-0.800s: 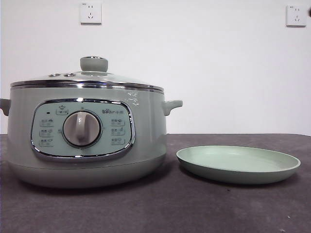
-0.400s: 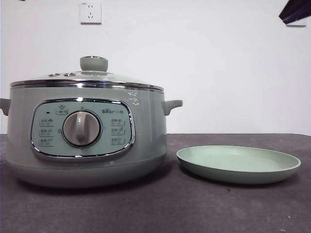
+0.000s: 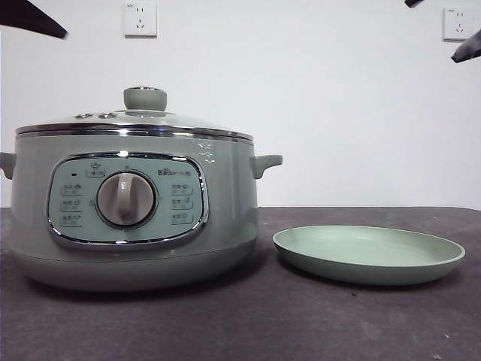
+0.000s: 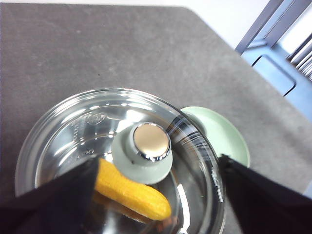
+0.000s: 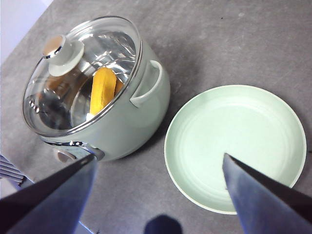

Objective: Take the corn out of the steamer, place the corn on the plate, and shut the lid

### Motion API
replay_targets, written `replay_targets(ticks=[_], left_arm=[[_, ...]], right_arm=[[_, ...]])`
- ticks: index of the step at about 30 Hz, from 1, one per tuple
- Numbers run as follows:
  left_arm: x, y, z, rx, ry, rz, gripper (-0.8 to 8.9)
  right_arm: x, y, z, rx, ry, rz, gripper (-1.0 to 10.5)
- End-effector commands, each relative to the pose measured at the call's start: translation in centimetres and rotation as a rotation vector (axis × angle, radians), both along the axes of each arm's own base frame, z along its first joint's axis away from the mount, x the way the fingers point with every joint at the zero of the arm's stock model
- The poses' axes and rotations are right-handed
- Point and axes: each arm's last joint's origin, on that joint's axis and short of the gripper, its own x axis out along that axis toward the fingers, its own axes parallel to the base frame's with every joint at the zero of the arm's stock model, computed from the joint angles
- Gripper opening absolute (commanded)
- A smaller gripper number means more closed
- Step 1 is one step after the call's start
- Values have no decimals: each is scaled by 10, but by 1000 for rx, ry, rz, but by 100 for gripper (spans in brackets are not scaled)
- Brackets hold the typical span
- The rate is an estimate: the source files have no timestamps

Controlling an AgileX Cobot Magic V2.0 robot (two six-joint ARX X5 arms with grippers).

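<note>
From my remote station I have the left gripper [image 4: 156, 195] poised above the steamer [image 3: 131, 214], its fingers [image 4: 48, 200] spread wide and grasping nothing, the lid [image 4: 122, 156] seated on the pot and its pale green knob [image 4: 148, 146] lying between the two fingers, just ahead of their tips. Through the glass I can see the corn [image 4: 129, 190] resting inside the pot, partly behind the near finger — so nothing has been lifted out yet, and I judge the first step, uncovering the steamer, to be the one in hand. Further right, the plate [image 3: 368, 254] sits bare on the dark table [image 3: 263, 323] just beside the pot, apart from it. The right gripper [image 5: 156, 195] hangs high above the plate's near rim, fingers [image 5: 263, 190] likewise spread and holding nothing; in the front view both arms show only as dark tips at the top corners. The next move, as I read it, calls for bringing the left fingers down either side of the knob, centred, and closing firmly before raising the lid straight up — an off-centre grip on that rounded knob could let the glass tilt or slip.
</note>
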Motion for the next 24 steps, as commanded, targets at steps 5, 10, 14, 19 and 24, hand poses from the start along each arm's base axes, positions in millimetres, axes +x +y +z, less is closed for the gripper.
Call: replay_targets(ticks=[5, 10, 14, 19, 24], left_arm=[[23, -37, -6, 161, -20, 11, 439], [37, -55, -23, 247, 15, 39, 439], [48, -64, -36, 262, 48, 19, 439], [54, -69, -45, 278, 76, 10, 435], [54, -71, -46, 285, 71, -3, 244]], right_arm=[[1, 0, 1, 8, 5, -9, 442], [1, 0, 0, 7, 9, -9, 442], [1, 0, 0, 11, 13, -13, 442], [1, 0, 0, 11, 14, -13, 442], [1, 0, 0, 11, 14, -14, 441]])
